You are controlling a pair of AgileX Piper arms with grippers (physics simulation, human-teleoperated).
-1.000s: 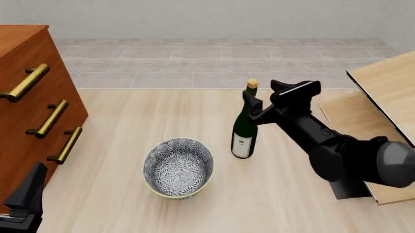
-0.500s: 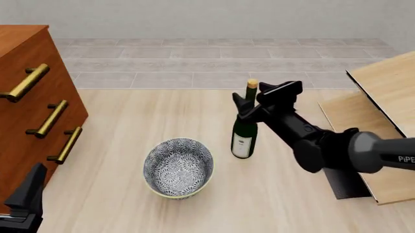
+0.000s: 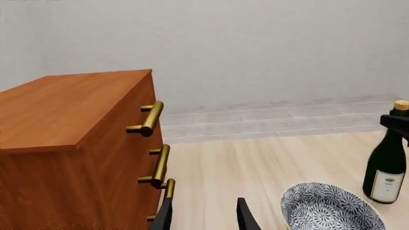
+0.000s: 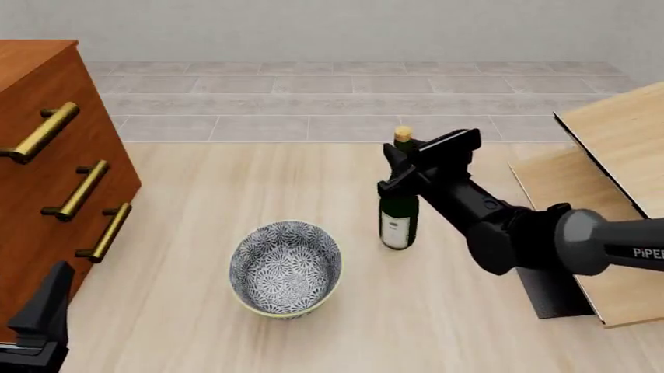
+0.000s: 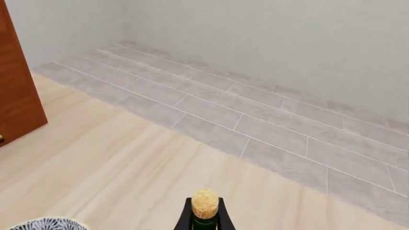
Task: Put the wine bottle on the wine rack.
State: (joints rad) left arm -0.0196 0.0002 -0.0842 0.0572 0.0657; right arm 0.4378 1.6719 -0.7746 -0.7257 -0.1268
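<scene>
The wine bottle point(image 4: 399, 214), dark green with a tan cork and white label, stands upright at the table's middle, right of the bowl. My right gripper point(image 4: 407, 166) is shut on its neck just below the cork. In the right wrist view the cork of the wine bottle point(image 5: 205, 205) sits between the dark fingers point(image 5: 183, 221). The wine rack point(image 4: 607, 151), slanted light-wood panels on a black base, is at the right edge. My left gripper point(image 3: 204, 219) hangs open and empty at the near left, beside the cabinet. In the left wrist view the wine bottle point(image 3: 386, 167) stands far to one side.
A patterned blue-grey bowl point(image 4: 285, 268) sits near the table's middle, left of the bottle. A reddish-brown drawer cabinet point(image 4: 47, 163) with brass handles fills the left side. The rack's black base point(image 4: 560, 297) lies under my right arm.
My right gripper has moved in from the right and closed around the bottle's neck. The bottle has shifted slightly right and stands straighter. The left arm has not moved.
</scene>
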